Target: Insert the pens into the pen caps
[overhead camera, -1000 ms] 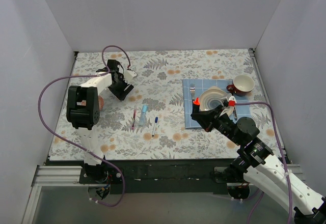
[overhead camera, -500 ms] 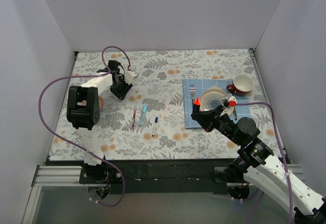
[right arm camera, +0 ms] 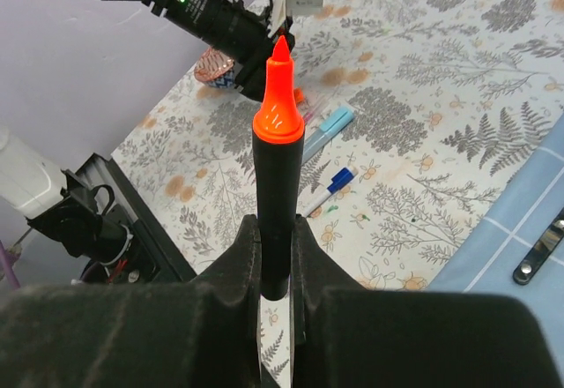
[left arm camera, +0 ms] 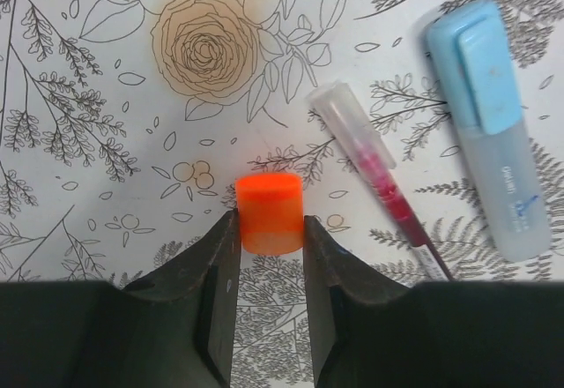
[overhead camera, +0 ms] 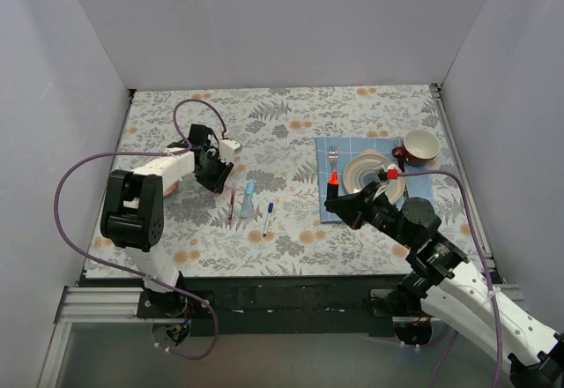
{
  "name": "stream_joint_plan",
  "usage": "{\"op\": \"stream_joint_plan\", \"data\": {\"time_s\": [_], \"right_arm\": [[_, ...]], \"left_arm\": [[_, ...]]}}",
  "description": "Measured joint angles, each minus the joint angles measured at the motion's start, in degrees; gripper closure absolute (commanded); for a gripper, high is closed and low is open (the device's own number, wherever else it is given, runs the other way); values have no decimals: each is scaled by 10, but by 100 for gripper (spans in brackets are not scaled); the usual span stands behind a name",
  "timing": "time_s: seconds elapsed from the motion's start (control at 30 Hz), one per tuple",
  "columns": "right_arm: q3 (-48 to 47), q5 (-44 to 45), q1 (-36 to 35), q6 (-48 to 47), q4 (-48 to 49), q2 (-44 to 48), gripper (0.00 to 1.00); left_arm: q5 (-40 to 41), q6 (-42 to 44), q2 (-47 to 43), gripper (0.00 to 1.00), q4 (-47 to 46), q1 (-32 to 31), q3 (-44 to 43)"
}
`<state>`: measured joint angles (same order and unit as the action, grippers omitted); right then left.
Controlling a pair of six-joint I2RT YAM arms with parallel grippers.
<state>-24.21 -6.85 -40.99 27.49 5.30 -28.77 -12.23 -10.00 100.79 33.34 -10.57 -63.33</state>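
My left gripper (left arm camera: 270, 222) is shut on the orange-red pen cap (left arm camera: 270, 201) and holds it just above the cloth. In the top view this gripper (overhead camera: 217, 177) sits left of the lying pens. The thin maroon-red pen (left arm camera: 381, 179) and the chunky light-blue marker (left arm camera: 493, 132) lie to its right. My right gripper (right arm camera: 276, 231) is shut on the thick black marker (right arm camera: 278, 172), which stands upright with its orange tip up. In the top view that gripper (overhead camera: 336, 197) is at the placemat's left edge. The thin white pen (overhead camera: 267, 219) wears a dark blue cap.
A blue placemat (overhead camera: 328, 212) at the right carries a plate (overhead camera: 366, 172), a silver fork (overhead camera: 332, 153) and a red cup (overhead camera: 420, 146). A small pinkish object (overhead camera: 173, 185) lies by the left arm. The table's near edge shows in the right wrist view (right arm camera: 150, 229).
My left gripper has moved nearer and to the right, towards the lying pens. My right gripper has shifted left with the black marker in it.
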Motion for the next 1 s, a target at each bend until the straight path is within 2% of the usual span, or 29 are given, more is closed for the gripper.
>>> {"op": "stream_joint_plan", "data": {"time_s": [0.13,0.3,0.4,0.57,0.67,0.77,0.87,1.0], "right_arm": [[0,-15,0,17,11,-30,99],[0,-35,0,26,40,-97,99],[0,-50,0,26,61,-158,99],[-23,-66,-12,24,92,-269,99],[-60,-65,-37,22,112,-337,99],[-94,-63,-65,19,138,-391,99],[-122,-48,-89,10,155,-428,99],[-148,-26,-107,1,165,-458,99]], "left_arm": [[-13,-41,-35,100,-14,-4,14],[-48,-124,-119,100,-75,-4,30],[-96,-228,-187,100,-151,-4,51],[-166,-441,-282,100,-351,-17,143],[-151,-567,-331,100,-457,-59,207],[-122,-637,-348,100,-504,-114,224],[-91,-689,-349,100,-529,-159,226],[-50,-723,-349,100,-537,-189,234]]}}
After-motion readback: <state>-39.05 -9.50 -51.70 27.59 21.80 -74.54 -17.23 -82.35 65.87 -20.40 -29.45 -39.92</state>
